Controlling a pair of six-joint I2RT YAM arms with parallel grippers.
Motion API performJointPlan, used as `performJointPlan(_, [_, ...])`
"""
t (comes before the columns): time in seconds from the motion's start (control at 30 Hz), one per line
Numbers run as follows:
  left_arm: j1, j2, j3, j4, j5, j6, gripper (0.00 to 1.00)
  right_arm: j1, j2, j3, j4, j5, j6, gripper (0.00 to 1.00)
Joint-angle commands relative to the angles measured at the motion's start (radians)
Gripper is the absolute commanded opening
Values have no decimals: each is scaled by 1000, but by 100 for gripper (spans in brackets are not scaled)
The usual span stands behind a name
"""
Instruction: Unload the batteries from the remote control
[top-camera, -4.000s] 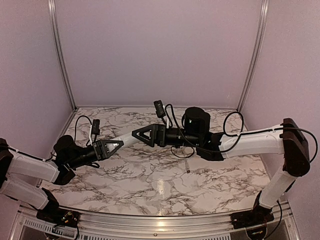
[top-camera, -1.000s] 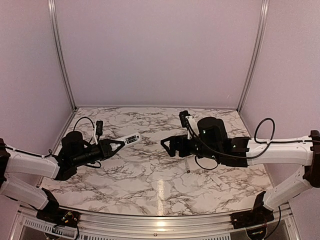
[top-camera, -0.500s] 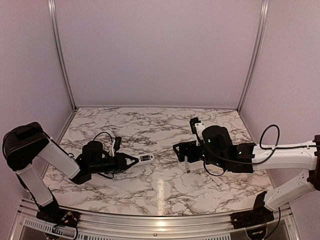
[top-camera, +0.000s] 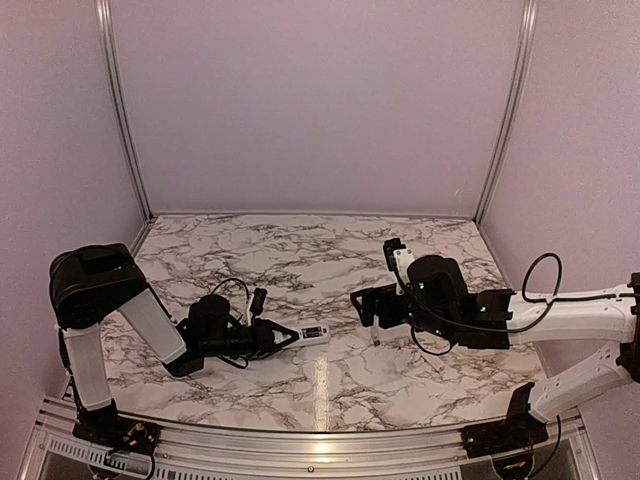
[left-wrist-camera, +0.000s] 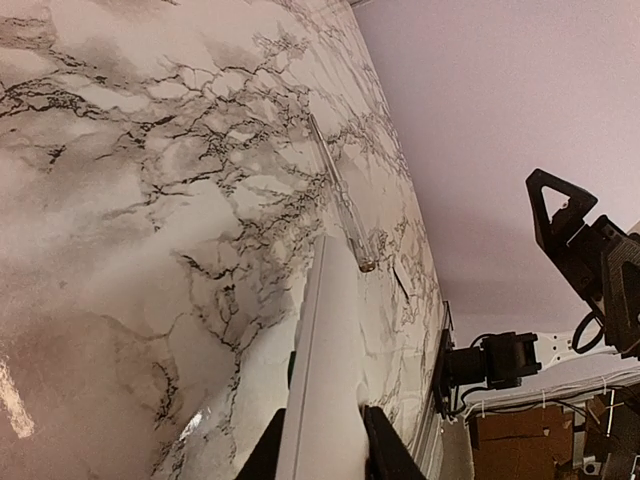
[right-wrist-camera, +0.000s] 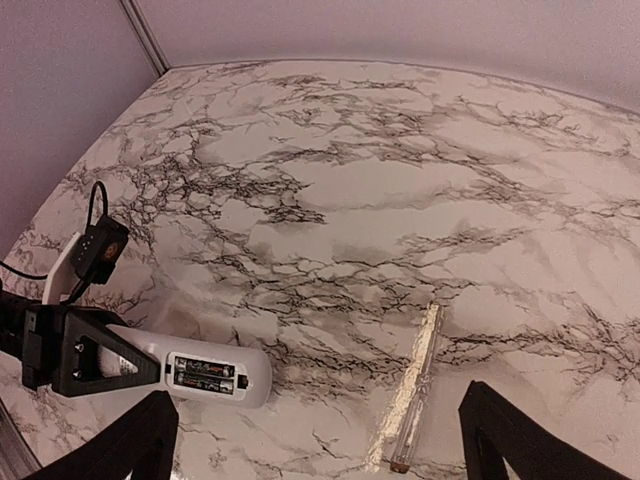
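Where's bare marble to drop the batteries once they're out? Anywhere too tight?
Free: the back half of the table, behind the remote control and the open right claw; also the strip between the remote and the near edge. Crowded: the gap between the remote's tip, the thin stick and that claw.

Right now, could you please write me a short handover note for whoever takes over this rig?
Left pincer: shut on the slim white plastic remote control, low by the marble-pattern table, dark recess facing up.
Right pincer: open, empty, above the table near the thin clear stick.
Done: recess uncovered.
Left: both small dark cylindrical batteries sit in the recess; lift them out.
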Motion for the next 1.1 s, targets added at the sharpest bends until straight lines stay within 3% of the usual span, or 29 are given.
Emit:
performJointPlan(0.0, [-26, 36, 31, 40, -4, -2, 0, 5, -34, -11, -18, 25, -9, 97])
performJointPlan(0.57, [-78, 71, 130, -187, 27, 73, 0, 5, -38, -22, -18, 15, -16, 97])
performJointPlan(0.83, [-78, 59, 162, -310, -19, 135, 36, 4, -31, -21, -49, 15, -20, 97])
performJointPlan(1.07, [-78, 47, 194, -407, -63, 199, 38, 4, -19, -19, -45, 7, -26, 97])
